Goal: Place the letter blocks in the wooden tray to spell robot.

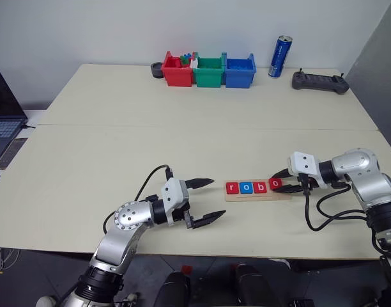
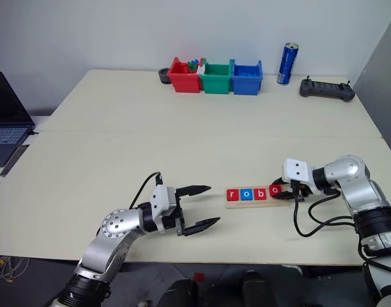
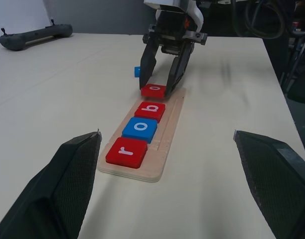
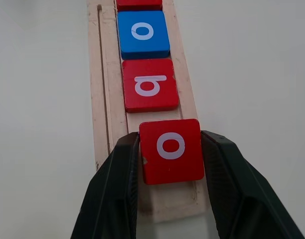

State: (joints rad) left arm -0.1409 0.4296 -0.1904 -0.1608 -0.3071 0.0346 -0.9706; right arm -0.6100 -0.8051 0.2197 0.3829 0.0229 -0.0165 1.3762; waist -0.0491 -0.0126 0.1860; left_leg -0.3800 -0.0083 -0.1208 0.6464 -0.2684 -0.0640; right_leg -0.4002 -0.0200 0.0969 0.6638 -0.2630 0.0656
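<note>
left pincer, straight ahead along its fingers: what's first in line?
Likely the near end of the wooden tray, at the red "r" block. The left pincer is open and points along the tray towards the right pincer. Its height over the table is unclear, so it could pass just above.

My right gripper (image 1: 291,183) is closed on a red letter block (image 1: 276,183) at the right end of the wooden tray (image 1: 257,194), just beside the three tiles already lying there: a red one (image 1: 232,188), a blue one (image 1: 246,187) and another red one (image 1: 261,187) (they read r, o, b). My left gripper (image 1: 211,199) hangs with its fingers spread wide, near the tray's left end but apart from it. Red (image 1: 176,71), green (image 1: 209,71) and blue bins (image 1: 239,71), a blue can (image 1: 280,57) and a dark controller (image 1: 320,82) stand along the table's (image 1: 119,147) far edge.
</note>
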